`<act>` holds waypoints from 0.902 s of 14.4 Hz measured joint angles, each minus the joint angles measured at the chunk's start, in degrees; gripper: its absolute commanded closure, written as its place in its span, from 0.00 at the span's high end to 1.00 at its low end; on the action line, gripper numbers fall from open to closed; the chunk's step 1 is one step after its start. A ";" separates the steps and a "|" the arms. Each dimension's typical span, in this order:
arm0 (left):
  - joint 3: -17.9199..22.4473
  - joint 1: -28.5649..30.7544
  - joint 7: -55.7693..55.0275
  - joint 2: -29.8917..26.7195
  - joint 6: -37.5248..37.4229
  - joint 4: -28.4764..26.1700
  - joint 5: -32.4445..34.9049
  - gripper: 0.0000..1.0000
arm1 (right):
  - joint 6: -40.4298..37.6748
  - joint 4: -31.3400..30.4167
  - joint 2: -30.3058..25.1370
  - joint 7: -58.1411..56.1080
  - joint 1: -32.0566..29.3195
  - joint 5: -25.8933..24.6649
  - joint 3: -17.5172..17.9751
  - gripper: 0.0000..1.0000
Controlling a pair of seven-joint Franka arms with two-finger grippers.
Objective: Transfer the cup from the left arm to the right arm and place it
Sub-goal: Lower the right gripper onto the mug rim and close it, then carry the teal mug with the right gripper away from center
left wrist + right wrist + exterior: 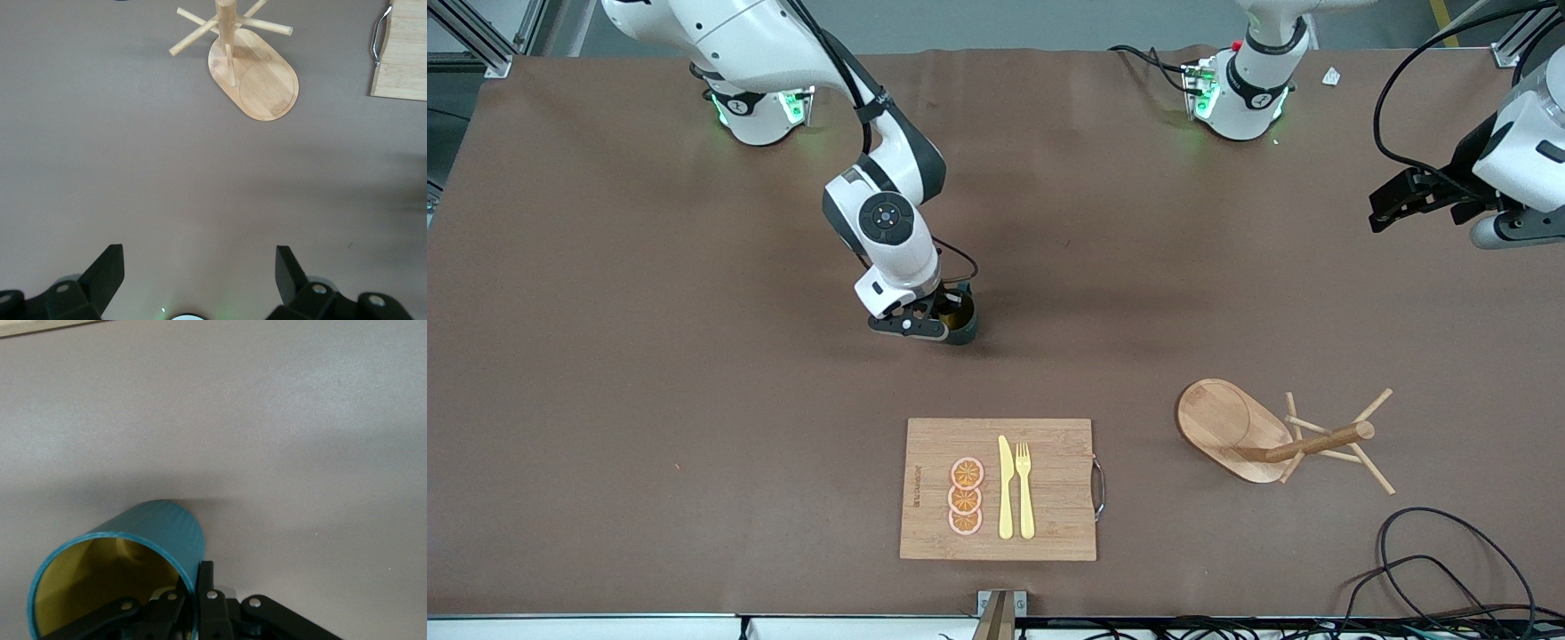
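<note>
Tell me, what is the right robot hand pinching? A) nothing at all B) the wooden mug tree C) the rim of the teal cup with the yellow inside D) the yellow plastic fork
C: in the right wrist view the right gripper has its fingers shut on the rim of the teal ribbed cup with a yellow inside, which is on the brown table.

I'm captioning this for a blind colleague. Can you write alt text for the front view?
The right gripper is shut on the rim of a teal cup at mid-table. The left gripper waits open above the table's edge, over nothing.
</note>
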 measured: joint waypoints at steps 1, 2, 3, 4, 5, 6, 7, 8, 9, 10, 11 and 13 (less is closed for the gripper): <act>0.00 0.00 0.00 0.00 0.00 0.00 0.00 1.00 | -0.01 0.00 0.00 0.00 0.00 0.00 -0.03 0.00; 0.00 0.00 0.00 0.00 0.00 0.00 0.00 1.00 | -0.03 0.00 0.00 -0.03 -0.02 0.00 -0.15 0.00; -0.01 0.00 0.00 0.00 0.00 0.00 0.00 1.00 | -0.25 0.07 -0.01 -0.49 -0.15 -0.04 -0.32 0.00; -0.01 0.00 0.00 0.00 0.00 0.00 0.00 1.00 | -1.52 0.32 -0.10 -1.91 -0.51 -0.17 -0.53 0.00; -0.01 0.00 0.00 0.00 0.00 0.00 0.00 1.00 | -4.47 0.82 -0.49 -4.13 -1.24 -0.28 -0.76 0.00; -0.02 0.01 0.00 0.00 0.00 0.00 0.00 1.00 | -8.10 1.48 -1.33 -6.75 -2.51 -0.38 -0.91 0.00; -0.02 0.03 0.00 0.00 0.00 0.00 0.00 1.00 | -11.65 2.10 -2.88 -9.85 -4.22 -0.44 -0.99 0.00; -0.01 0.07 0.00 0.00 0.00 0.00 0.00 1.00 | -14.99 2.52 -5.01 -13.26 -6.10 -0.48 -1.05 0.00; 0.00 0.12 0.00 0.00 0.00 0.00 0.00 1.00 | -18.03 2.69 -7.47 -17.35 -8.04 -0.50 -1.09 0.00; 0.01 0.13 0.00 0.00 0.00 0.00 0.00 1.00 | -20.30 2.68 -9.93 -22.52 -10.07 -0.53 -1.17 0.00; 0.00 0.12 0.00 0.00 0.00 0.00 0.00 1.00 | -21.64 2.48 -12.02 -28.50 -12.27 -0.54 -1.24 0.00; -0.03 -0.04 0.00 0.00 0.03 0.00 0.00 1.00 | -23.17 1.67 -14.73 -41.85 -17.59 -0.55 -1.36 0.00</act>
